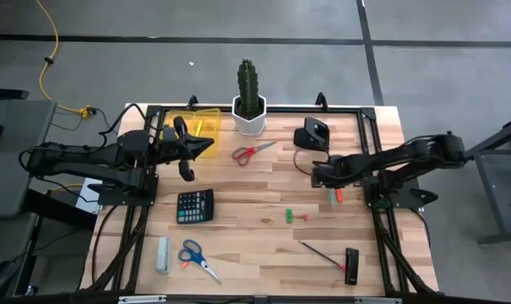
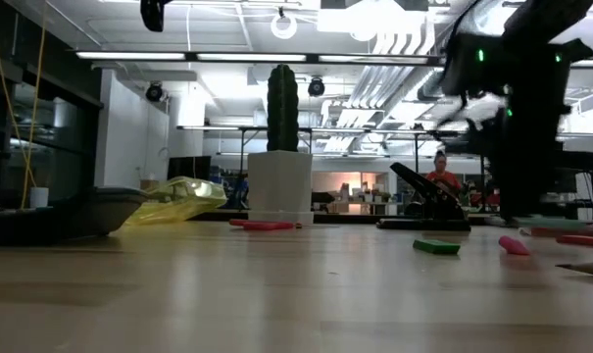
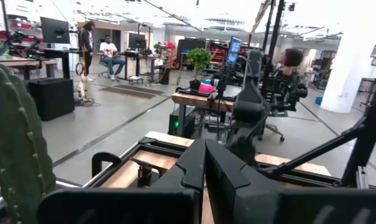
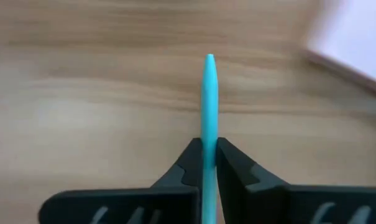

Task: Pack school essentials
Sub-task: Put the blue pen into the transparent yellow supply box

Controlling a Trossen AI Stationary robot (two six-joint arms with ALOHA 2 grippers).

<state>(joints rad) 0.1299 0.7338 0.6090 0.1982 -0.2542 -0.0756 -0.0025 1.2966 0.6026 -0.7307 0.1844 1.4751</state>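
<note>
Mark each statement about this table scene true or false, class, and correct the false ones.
1. The right gripper is shut on a teal pen. True.
2. The red-handled scissors lie next to the blue-handled scissors. False: the red pair lies near the cactus pot at the far edge, and the blue pair lies at the near edge beside the pale grey bar.
3. The black calculator lies on the bare wood. True.
4. The left gripper holds the small green piece. False: that piece lies on the table mid-way, away from both grippers.
5. The cactus has tipped over. False: it stands upright in its white pot.
</note>
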